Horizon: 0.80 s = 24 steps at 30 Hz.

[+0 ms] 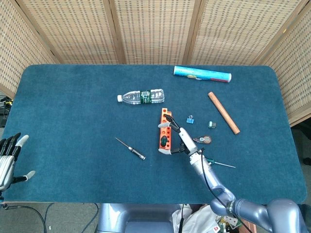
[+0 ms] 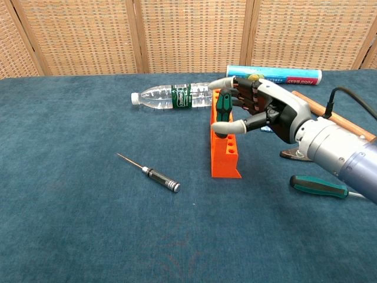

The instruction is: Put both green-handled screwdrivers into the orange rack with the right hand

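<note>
The orange rack (image 1: 163,120) (image 2: 225,161) stands mid-table. One green-handled screwdriver (image 1: 164,141) (image 2: 222,107) stands upright in a rack hole. My right hand (image 1: 178,141) (image 2: 261,111) hovers beside it, fingers spread above and below the handle with no visible grip. The second green-handled screwdriver (image 1: 215,163) (image 2: 318,186) lies flat on the cloth to the right of the rack, near my right forearm. My left hand (image 1: 8,158) hovers open at the table's left front edge, holding nothing.
A black-handled screwdriver (image 1: 131,149) (image 2: 151,173) lies left of the rack. A water bottle (image 1: 142,96) (image 2: 174,96) lies behind the rack. A printed tube (image 1: 202,74) (image 2: 274,75) and a wooden rod (image 1: 223,112) sit at the back right, with a blue clip (image 1: 190,119) nearby.
</note>
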Tool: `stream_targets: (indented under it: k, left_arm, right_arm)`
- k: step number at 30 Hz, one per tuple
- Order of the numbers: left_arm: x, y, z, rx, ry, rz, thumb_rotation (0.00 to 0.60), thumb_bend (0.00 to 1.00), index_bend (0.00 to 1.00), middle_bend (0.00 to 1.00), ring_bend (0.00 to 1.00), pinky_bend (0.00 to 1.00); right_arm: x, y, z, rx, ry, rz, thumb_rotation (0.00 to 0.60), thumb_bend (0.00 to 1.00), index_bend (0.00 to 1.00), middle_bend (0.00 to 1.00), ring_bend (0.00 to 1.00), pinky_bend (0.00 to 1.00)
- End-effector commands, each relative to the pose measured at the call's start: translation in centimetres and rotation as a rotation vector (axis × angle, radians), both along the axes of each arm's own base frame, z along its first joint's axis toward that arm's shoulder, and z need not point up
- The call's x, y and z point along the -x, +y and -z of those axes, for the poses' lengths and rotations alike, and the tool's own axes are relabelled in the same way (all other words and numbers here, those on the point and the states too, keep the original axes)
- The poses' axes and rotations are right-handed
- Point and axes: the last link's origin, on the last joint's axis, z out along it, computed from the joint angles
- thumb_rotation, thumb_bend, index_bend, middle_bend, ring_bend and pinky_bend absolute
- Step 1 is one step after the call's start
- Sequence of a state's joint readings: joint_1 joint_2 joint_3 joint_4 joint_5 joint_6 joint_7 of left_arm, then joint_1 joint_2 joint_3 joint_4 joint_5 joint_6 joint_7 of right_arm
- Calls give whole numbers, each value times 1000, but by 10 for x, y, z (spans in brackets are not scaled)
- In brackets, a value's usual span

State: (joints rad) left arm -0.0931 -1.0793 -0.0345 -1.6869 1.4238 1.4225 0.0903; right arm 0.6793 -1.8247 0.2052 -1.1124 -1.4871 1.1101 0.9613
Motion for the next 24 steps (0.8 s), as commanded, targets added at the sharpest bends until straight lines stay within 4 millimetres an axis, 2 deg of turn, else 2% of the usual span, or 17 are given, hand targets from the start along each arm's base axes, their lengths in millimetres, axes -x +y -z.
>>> stream_targets:
  k: [1, 5, 8, 11, 16, 20, 24]
  left_arm:
    - [0, 0, 0, -1, -1, 1, 600, 0, 0, 0, 0, 0]
    - [0, 0, -1, 0, -2, 1, 600, 0, 0, 0, 0, 0]
    - [0, -1, -2, -2, -4, 4, 600, 0, 0, 0, 0, 0]
    - [0, -2, -3, -6, -4, 8, 600, 0, 0, 0, 0, 0]
    - [-1, -4, -8, -53, 31, 24, 600, 0, 0, 0, 0, 0]
    - [-3, -8, -9, -71, 33, 30, 600, 0, 0, 0, 0, 0]
    - [-6, -11, -9, -63, 27, 45, 600, 0, 0, 0, 0, 0]
  right_arm:
    - [-4, -2, -13, 23, -19, -8, 600, 0, 196, 0, 0, 0]
    - [-6, -2, -38, 57, -28, -22, 600, 0, 192, 0, 0, 0]
    - [0, 1, -57, 97, 17, -37, 600, 0, 192, 0, 0, 0]
    - [17, 9, -81, 138, 166, -51, 600, 0, 182, 0, 0, 0]
    - [60, 32, -117, 162, 577, -28, 600, 0, 175, 0, 0, 0]
    - [80, 54, -129, 167, 770, 2, 600, 0, 175, 0, 0, 0]
    - [93, 75, -127, 146, 894, 14, 600, 0, 175, 0, 0, 0]
